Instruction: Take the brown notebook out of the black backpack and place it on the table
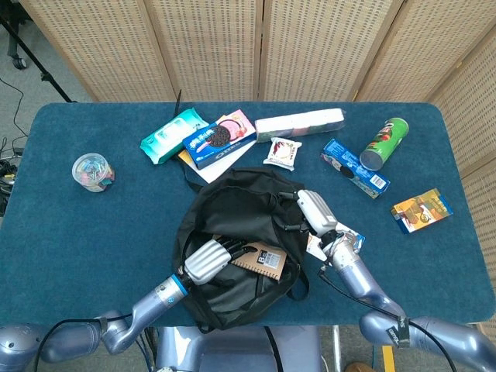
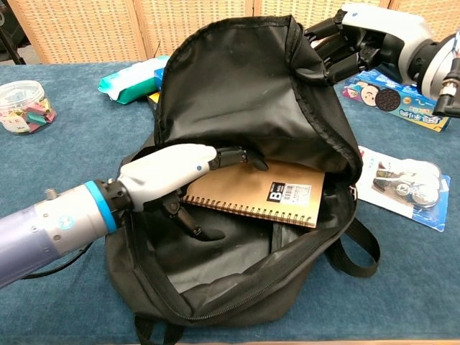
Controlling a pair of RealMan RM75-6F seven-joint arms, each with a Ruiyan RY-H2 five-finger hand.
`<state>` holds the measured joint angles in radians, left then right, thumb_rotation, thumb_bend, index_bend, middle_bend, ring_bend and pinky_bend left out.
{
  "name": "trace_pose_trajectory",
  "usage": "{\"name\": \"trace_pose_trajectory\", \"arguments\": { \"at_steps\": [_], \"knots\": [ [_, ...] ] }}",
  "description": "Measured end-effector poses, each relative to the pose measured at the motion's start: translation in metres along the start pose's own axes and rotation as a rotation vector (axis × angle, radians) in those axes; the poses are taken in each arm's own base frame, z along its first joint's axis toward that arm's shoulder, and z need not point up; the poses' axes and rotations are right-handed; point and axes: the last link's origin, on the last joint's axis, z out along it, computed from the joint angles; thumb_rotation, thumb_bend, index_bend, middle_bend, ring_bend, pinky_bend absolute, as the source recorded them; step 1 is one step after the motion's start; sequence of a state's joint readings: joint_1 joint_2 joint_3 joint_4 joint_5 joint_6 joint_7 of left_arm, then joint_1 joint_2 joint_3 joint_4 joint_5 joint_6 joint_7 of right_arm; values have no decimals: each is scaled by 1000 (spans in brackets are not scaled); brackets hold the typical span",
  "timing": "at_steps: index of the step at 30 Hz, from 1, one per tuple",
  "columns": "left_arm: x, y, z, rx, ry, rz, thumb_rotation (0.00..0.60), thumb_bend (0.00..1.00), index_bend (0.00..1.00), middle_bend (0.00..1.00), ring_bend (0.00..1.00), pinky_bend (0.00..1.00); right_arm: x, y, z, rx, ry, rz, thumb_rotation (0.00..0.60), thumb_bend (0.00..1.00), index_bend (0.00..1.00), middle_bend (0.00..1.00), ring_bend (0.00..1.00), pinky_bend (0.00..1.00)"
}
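The black backpack [image 1: 232, 225] lies open in the middle of the table, its mouth toward me. Inside it lies the brown spiral notebook [image 2: 266, 190], also visible in the head view as the notebook [image 1: 266, 260]. My left hand [image 2: 172, 176] is inside the opening. Its fingers [image 2: 233, 155] reach over the notebook's left corner and its thumb [image 2: 195, 226] is spread apart below the spiral edge. My right hand [image 2: 359, 36] grips the upper rim of the backpack [image 2: 244, 86] and holds the flap up. The head view shows the left hand [image 1: 208, 260] and right hand [image 1: 314, 211].
Behind the backpack on the blue table [image 1: 77, 232] lie a green wipes pack [image 1: 173, 135], an Oreo box [image 1: 218, 141], a blue cookie box [image 1: 355, 168], a green can [image 1: 384, 142] and an orange box [image 1: 421, 210]. A jar of clips [image 1: 93, 171] stands left. A blister pack [image 2: 406, 185] lies right of the backpack.
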<state>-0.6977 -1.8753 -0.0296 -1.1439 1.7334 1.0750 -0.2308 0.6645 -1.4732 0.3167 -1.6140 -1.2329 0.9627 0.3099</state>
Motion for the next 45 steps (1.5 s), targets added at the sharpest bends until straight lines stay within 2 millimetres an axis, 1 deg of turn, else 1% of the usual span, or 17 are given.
{"name": "trace_pose_trajectory", "arguments": {
  "at_steps": [2, 11, 17, 23, 30, 40, 45],
  "knots": [
    [-1, 0, 5, 6, 8, 4, 600, 212, 235, 162, 131, 169, 0, 0, 0, 1, -1, 2, 600, 543, 677, 703, 552, 427],
    [-8, 0, 23, 19, 4, 23, 600, 213, 236, 164, 131, 168, 1, -1, -1, 2, -6, 10, 600, 542, 677, 704, 552, 426],
    [-5, -1, 26, 13, 16, 23, 600, 212, 236, 164, 131, 168, 1, -4, 0, -3, -10, 18, 600, 543, 679, 704, 552, 426],
    [5, -5, 27, 11, 29, 52, 600, 212, 237, 164, 131, 169, -4, -13, 4, 1, -28, 49, 600, 543, 680, 707, 552, 426],
    [12, -2, 32, 0, 34, 73, 600, 212, 237, 164, 131, 168, -13, -29, 12, -6, -49, 110, 600, 543, 680, 707, 552, 427],
    [10, -3, 40, 17, 23, 76, 600, 212, 237, 164, 131, 168, -25, -52, 22, -27, -91, 202, 600, 543, 681, 708, 552, 427],
    [7, -1, 41, 11, 24, 66, 600, 212, 237, 164, 131, 168, -32, -64, 25, -21, -111, 206, 600, 543, 682, 708, 552, 427]
  ]
}}
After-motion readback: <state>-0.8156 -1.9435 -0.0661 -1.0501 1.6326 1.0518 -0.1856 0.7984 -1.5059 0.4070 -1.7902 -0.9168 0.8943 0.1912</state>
